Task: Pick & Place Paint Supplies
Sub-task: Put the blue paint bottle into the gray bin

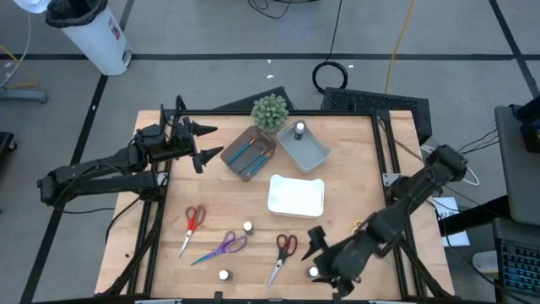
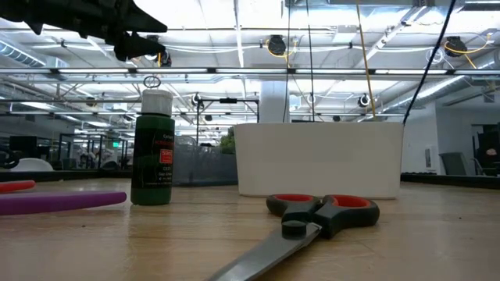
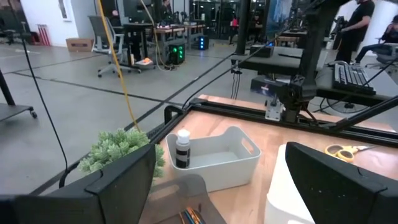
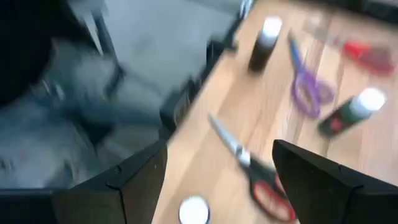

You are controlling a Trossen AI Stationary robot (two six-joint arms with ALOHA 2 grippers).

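With its fingers (image 4: 143, 180) spread open, the right gripper (image 1: 314, 253) could topple the small white-capped dark bottle (image 1: 314, 272) near the wooden counter (image 1: 354, 169) edge.

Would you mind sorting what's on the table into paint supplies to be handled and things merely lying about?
Paint supplies:
- brushes in the brown tray
- bottle in the blue-grey tray
- loose bottles
- red scissors
- purple scissors

Lying about:
- green plant
- white tray
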